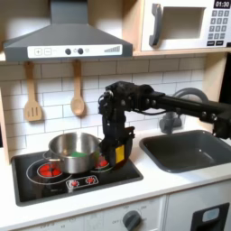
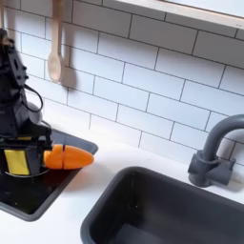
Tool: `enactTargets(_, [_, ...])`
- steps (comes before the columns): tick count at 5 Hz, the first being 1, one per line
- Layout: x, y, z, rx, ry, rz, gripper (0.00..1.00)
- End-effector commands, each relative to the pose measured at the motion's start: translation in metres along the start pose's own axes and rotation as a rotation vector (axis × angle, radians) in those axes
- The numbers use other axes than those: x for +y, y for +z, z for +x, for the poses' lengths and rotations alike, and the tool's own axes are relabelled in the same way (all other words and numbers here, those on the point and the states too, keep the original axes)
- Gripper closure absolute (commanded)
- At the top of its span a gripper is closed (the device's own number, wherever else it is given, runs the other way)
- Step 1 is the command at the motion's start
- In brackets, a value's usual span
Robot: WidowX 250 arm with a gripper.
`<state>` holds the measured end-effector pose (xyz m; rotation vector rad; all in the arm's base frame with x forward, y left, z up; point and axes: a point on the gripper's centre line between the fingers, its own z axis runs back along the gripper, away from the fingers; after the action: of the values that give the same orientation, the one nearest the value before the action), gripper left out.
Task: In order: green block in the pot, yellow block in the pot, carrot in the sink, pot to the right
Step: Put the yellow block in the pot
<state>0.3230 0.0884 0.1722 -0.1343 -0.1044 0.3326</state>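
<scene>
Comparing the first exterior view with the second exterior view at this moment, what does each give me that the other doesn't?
First exterior view: the pot on the stove with the green block inside, the range hood and the microwave. Second exterior view: the carrot lying at the stovetop's edge, close beside the gripper. Both exterior views: the gripper shut on the yellow block, the sink and the faucet.

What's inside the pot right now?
In the first exterior view, the pot shows something green inside, likely the green block. The near wall hides the rest of its floor. The yellow block is outside it, between the gripper's fingers.
</scene>
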Motion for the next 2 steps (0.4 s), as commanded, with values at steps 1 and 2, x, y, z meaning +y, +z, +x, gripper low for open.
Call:
enactTargets(1, [0.0025, 0.0148, 0.0062, -0.013, 0.017, -0.032, 1.00])
enactTargets(2, [0.0063, 0.0241, 0.0132, -0.035, 0.029, -0.042, 1.00])
